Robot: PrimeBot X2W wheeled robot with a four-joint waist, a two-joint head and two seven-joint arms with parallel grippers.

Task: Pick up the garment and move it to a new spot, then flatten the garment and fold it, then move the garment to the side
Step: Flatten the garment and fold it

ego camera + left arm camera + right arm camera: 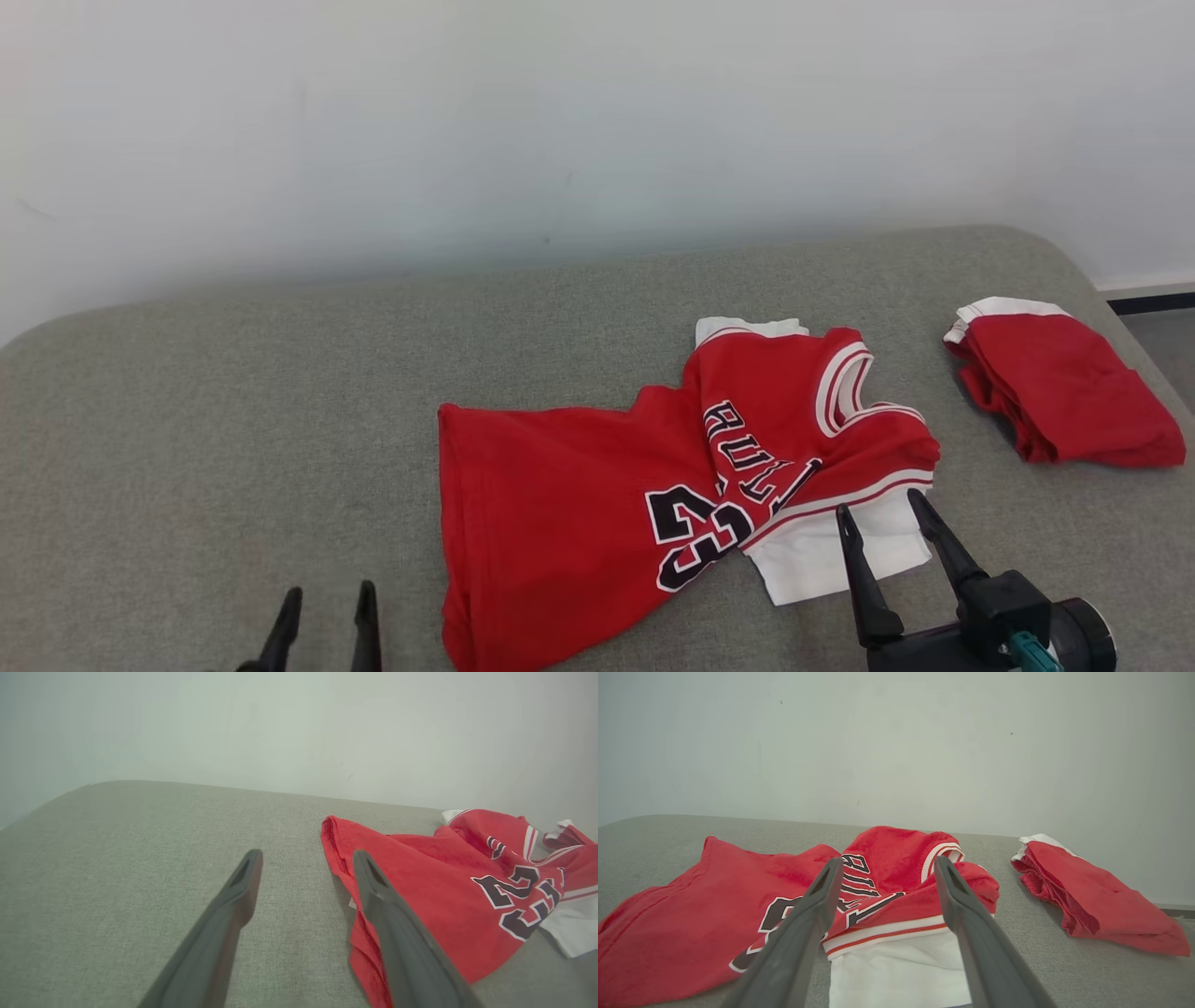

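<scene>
Red jersey lies rumpled, centre-right on grey cushion. R gripper is wide open, empty, fingers over the white fabric showing from under the jersey's near trim. L gripper is also wide open, empty, near left, just beside the hem. Folded red garment sits far right, apart.
</scene>
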